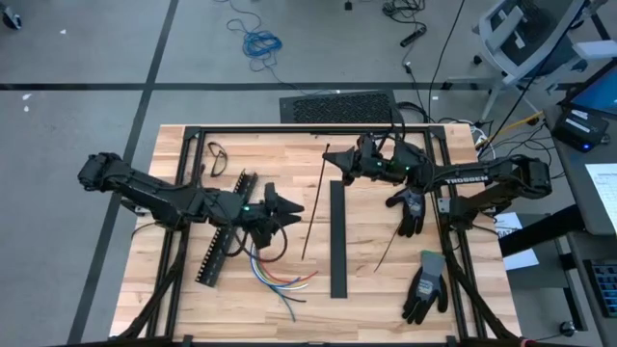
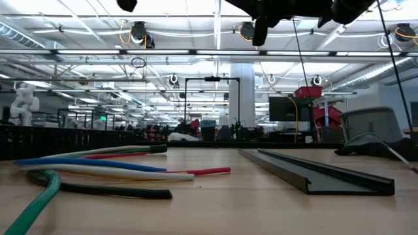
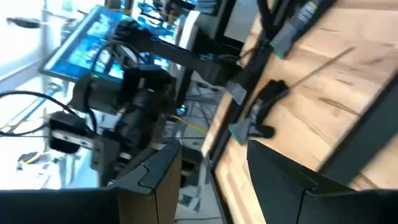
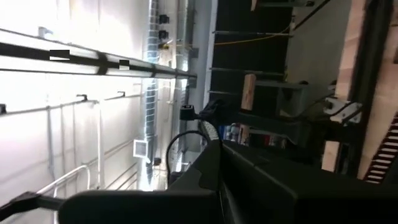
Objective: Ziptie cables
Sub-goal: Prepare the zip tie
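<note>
Now look down at your wooden table (image 1: 366, 289) from the high view; your left gripper (image 1: 289, 206) hangs over the left half of it, a bit above the cables (image 1: 280, 275); its two fingers (image 3: 155, 174) stand partly apart in the left wrist view, and nothing sits between them; it holds nothing.

The cables lie on the table near its front edge, just below your left gripper in the high view; they fan out toward the right, yellow, green, blue, white and red; a dark one curls off toward the front; in the low view they lie flat on the wood, close to the camera, on the left side.

Just left of the cables lies a black toothed strip (image 1: 224, 241), tilted; it runs under your left arm; a long black channel (image 1: 337, 238) lies straight in the middle of the table; a thin black strip (image 1: 314, 202) hangs tilted from your right gripper, between your left gripper and the channel; another thin strip (image 1: 388, 246) lies to the right of the channel.

Your right gripper (image 1: 347, 166) is up near the back of the table, near the far end of the channel; its fingers are pressed tight together; they hold the thin black strip near its end.

Two dark gloves lie on the right side; one glove (image 1: 410, 209) is by your right arm; the other glove (image 1: 425, 286) is nearer the front edge; a pair of glasses (image 1: 218, 158) rests at the back left.
</note>
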You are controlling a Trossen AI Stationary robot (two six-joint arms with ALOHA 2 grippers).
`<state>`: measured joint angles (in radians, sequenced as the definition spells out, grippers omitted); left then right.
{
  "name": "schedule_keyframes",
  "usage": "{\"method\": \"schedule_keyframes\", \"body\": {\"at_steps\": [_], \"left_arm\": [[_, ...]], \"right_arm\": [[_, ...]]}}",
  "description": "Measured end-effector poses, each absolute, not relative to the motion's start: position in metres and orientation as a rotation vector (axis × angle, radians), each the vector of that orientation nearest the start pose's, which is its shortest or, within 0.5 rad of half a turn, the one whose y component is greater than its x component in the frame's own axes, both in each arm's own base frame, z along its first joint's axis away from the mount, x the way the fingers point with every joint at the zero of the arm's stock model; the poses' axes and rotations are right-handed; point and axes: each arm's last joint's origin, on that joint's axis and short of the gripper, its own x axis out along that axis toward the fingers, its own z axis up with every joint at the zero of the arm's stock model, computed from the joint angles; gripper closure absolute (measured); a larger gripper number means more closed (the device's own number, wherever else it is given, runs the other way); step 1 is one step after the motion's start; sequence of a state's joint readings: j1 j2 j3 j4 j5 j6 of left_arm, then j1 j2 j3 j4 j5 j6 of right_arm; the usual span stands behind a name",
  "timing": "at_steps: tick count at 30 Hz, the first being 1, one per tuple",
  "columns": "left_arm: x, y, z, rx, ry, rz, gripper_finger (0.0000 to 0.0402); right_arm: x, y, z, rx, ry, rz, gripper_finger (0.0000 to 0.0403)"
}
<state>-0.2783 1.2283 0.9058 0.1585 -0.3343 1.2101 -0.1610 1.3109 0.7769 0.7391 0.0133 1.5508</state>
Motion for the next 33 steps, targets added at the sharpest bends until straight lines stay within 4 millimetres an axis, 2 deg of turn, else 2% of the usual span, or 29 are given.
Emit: {"method": "schedule_keyframes", "body": {"at_steps": [9, 17, 20, 24, 31, 33], "left_arm": [[0.282, -0.071, 0.311, 1.243, 0.114, -0.032, 0.0223], [0.283, -0.078, 0.309, 1.236, 0.079, -0.071, 0.0224], [0.282, -0.083, 0.310, 1.173, 0.061, -0.076, 0.0232], [0.280, -0.090, 0.314, 1.124, 0.019, -0.075, 0.0271], [0.281, -0.092, 0.325, 1.087, 0.007, -0.043, 0.0379], [0.281, -0.092, 0.328, 1.069, 0.019, -0.011, 0.0395]], "right_arm": [[0.285, -0.046, 0.304, 1.538, -0.309, -0.006, 0.0403], [0.285, -0.046, 0.304, 1.535, -0.314, -0.016, 0.0403], [0.284, -0.049, 0.304, 1.519, -0.322, -0.031, 0.0403], [0.284, -0.051, 0.304, 1.518, -0.325, -0.038, 0.0403], [0.284, -0.053, 0.304, 1.504, -0.326, -0.042, 0.0403], [0.284, -0.053, 0.304, 1.498, -0.325, -0.042, 0.0403]]}}
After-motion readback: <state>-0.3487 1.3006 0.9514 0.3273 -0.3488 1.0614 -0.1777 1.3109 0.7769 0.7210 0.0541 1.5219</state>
